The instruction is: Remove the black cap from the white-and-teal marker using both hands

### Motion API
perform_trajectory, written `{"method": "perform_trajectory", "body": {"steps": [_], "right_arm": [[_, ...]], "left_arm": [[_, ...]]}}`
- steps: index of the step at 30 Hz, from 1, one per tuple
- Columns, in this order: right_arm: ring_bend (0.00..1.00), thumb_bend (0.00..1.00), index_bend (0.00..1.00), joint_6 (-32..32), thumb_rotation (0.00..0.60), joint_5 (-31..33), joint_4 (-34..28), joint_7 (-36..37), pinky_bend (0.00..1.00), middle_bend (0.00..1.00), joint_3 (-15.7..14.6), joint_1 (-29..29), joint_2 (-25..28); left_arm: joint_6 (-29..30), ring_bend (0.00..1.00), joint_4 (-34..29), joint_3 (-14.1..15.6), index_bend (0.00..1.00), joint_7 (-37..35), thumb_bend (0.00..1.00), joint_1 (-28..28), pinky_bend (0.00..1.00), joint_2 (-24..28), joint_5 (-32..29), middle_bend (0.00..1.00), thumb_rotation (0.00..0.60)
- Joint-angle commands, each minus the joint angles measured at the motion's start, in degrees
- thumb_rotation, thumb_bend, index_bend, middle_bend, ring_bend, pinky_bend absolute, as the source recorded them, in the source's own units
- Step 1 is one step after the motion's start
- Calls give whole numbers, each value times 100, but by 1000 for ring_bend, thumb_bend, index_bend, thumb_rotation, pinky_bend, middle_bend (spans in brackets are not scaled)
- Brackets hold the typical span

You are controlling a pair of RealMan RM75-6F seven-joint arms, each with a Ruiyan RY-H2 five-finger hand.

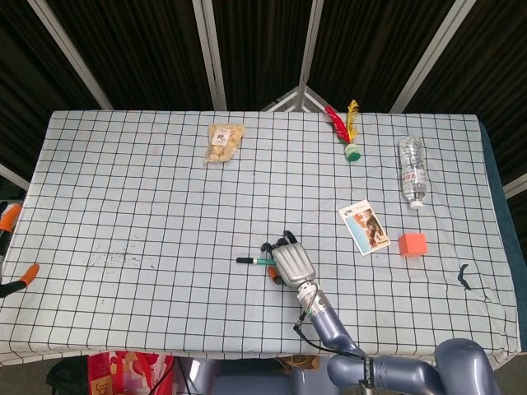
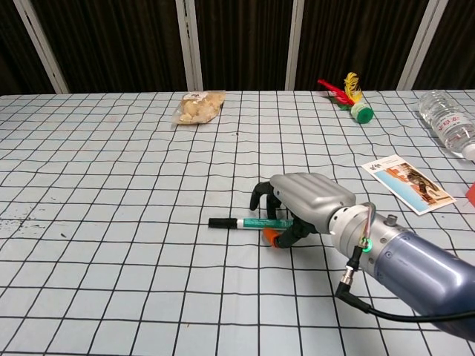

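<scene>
Marker: my target is the slim white-and-teal marker (image 2: 260, 222) with a black cap (image 2: 220, 222); it lies flat on the grid-patterned cloth of the tabletop (image 2: 111, 185), in the near-centre area.
Long axis: it runs left–right across both views, roughly parallel to the near edge of the tabletop.
Pointing: the capped end points toward my left side; the barrel end runs under my right robot hand.
Cap state: the cap is still seated on the barrel and lies bare, with no finger on it.
Right robot hand: my right robot hand (image 2: 300, 204) sits palm-down over the barrel end, fingers (image 2: 261, 194) curled around the marker from above. I judge this a closing grasp on the barrel; I cannot tell from either view whether the fingers actually clamp it, since the marker still rests on the cloth.
Direction from hand: the cap lies just beside my right robot hand, to its left, along the marker's own axis.
Left robot hand: not visible in the chest view; only its orange-tipped fingers (image 1: 18, 243) show at the far left edge of the head view, held above the tabletop.
Nearer arm: the right arm is at the marker; the left must travel in from the left side.
Coming move, as I judge it: secure the barrel with the right, then bring the left onto the exposed cap and pull leftward along the axis.
Risk: an off-axis pull may twist the barrel in my grip.
</scene>
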Motion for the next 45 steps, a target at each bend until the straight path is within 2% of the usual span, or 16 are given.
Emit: {"method": "perform_trajectory", "body": {"steps": [1,16,22,28,34,45], "right_arm": [[390,466,421,8,600,-74,29,117,121,556,-15,-22,-11],[424,492,500,119,600,-639,248,700,121,578,-146,-100,-30],[426,499,503,27,600,-598,241,628,121,583,-179,-112,-13],[485,554,608,150,600,-756,240,680,121,640,-191,-148,-11],[505,562,641,421,600,-1040,-151,1106,121,660,13,-202,304],[509,562,656,694,600,-1292,-1326,1154,121,664,271,-290,1310]], "left_arm": [[-7,0,25,-9,35,-37,343,6,0,-2,-35,0,600],[15,0,59,-21,35,-80,344,29,0,9,-59,0,600],[13,0,71,-45,35,-129,343,30,0,27,-91,0,600],[-12,0,73,-42,35,-107,343,11,0,31,-65,0,600],[-9,0,29,-51,35,-12,343,-25,0,7,-1,0,600],[-42,0,-32,-71,35,76,344,-118,0,-82,141,0,600]]}}
